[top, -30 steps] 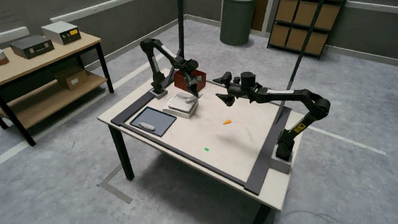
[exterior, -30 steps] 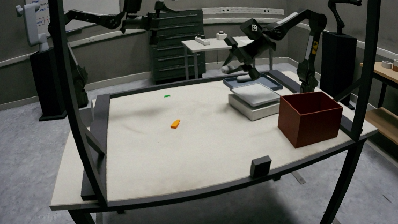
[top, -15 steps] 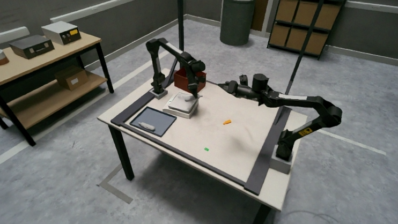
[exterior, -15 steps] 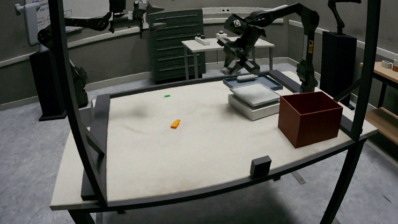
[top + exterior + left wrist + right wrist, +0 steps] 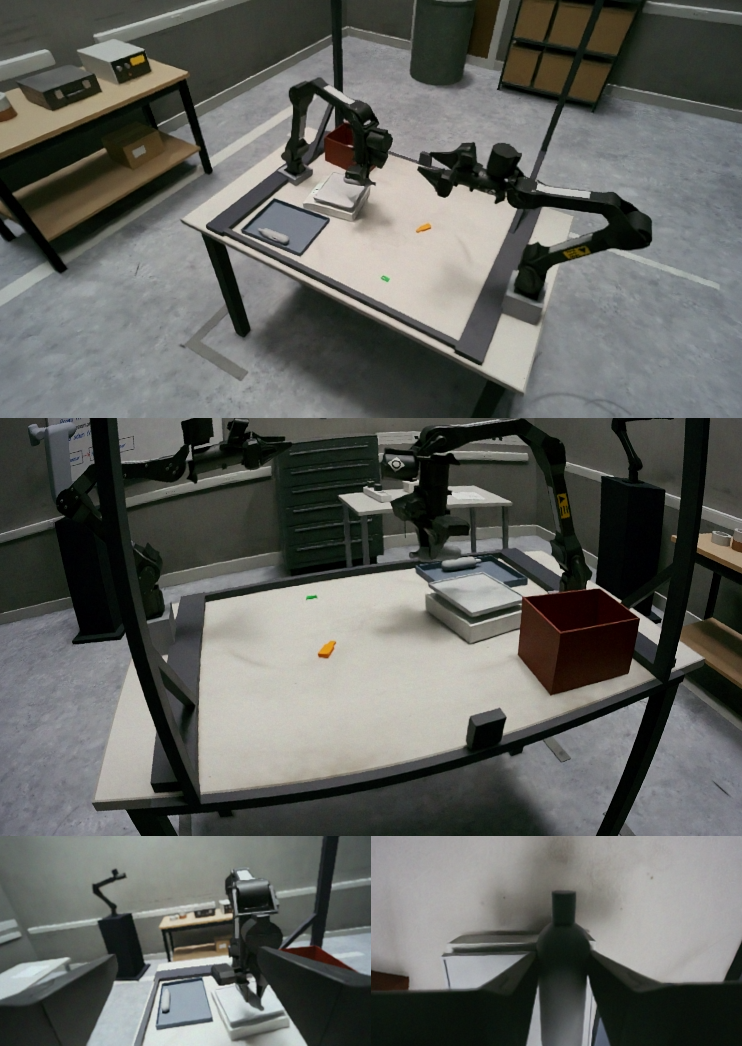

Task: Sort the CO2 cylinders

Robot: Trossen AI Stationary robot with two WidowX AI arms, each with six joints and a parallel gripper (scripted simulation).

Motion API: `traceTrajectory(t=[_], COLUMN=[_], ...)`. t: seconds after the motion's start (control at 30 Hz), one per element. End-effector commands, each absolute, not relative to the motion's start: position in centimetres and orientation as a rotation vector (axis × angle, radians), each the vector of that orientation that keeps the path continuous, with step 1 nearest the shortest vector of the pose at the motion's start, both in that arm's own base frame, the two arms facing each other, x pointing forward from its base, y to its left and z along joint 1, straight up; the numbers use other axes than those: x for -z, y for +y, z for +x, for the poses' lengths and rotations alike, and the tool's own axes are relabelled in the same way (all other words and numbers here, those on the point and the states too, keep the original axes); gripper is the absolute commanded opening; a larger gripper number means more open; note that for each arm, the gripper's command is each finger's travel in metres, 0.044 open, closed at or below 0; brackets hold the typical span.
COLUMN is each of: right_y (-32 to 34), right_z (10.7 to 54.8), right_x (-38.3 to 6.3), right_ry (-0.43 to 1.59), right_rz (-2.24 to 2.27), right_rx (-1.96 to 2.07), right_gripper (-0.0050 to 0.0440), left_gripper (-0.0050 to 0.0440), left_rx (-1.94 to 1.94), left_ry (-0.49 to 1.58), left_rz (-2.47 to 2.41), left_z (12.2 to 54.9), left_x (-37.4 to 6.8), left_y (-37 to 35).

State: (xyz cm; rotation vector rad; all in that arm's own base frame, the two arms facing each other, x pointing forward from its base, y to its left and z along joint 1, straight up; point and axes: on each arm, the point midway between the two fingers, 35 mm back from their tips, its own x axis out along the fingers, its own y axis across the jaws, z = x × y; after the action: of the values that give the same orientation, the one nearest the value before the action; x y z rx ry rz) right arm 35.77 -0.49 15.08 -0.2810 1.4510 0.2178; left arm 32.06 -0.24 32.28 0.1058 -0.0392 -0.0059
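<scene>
And here we are over the scale [image 5: 336, 196] [image 5: 473, 621] [image 5: 253, 1016] [image 5: 485, 969], left of centre in the top view, with the right gripper [image 5: 359, 179] [image 5: 440, 534] [image 5: 252, 1000] [image 5: 562, 958] clamped on a CO2 cylinder [image 5: 563, 977]! In the right wrist view it stands mid-frame, neck upward in the picture, the fingers pinching just below its shoulder. A fair place to grip, I'd say: a stiff metal bottle, probably heavy for its size, smooth and round enough to roll or swivel in the pads, hardly fragile (the valve end I'd leave alone). Farther down the straight body should balance better, and it wants a slow set-down so it doesn't roll off the scale. Over to the left gripper [image 5: 426, 165] [image 5: 288, 443] [image 5: 187, 977], upper right of centre in the top view, fingers wide apart with nothing between them. Now the containers: the blue tray [image 5: 306, 220] [image 5: 511, 573] [image 5: 189, 1000], lower left of centre there, holds one grey cylinder [image 5: 273, 236] [image 5: 459, 563] [image 5: 166, 1001] lying flat near its edge; the red scrap bin [image 5: 340, 151] [image 5: 581, 651] [image 5: 323, 955], right side of the exterior view, hides its floor, so its contents I can't call.
</scene>
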Motion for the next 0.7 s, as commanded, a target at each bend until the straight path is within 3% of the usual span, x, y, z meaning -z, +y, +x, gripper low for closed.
traceTrajectory(t=[0.0, 0.67], right_y=[-0.7, -0.6], right_z=[36.2, 35.2], right_x=[-16.1, -16.1], right_ry=[1.496, 1.537], right_rz=[-0.178, -0.115], right_rx=[-0.221, -0.229], right_gripper=[-0.005, -0.005], left_gripper=[0.044, 0.044], left_rx=[-0.004, 0.016], left_ry=[-0.067, -0.041], left_rz=[0.019, 0.023], left_z=[31.3, 31.6], left_x=[-32.8, -33.2], left_y=[0.1, 0.0])
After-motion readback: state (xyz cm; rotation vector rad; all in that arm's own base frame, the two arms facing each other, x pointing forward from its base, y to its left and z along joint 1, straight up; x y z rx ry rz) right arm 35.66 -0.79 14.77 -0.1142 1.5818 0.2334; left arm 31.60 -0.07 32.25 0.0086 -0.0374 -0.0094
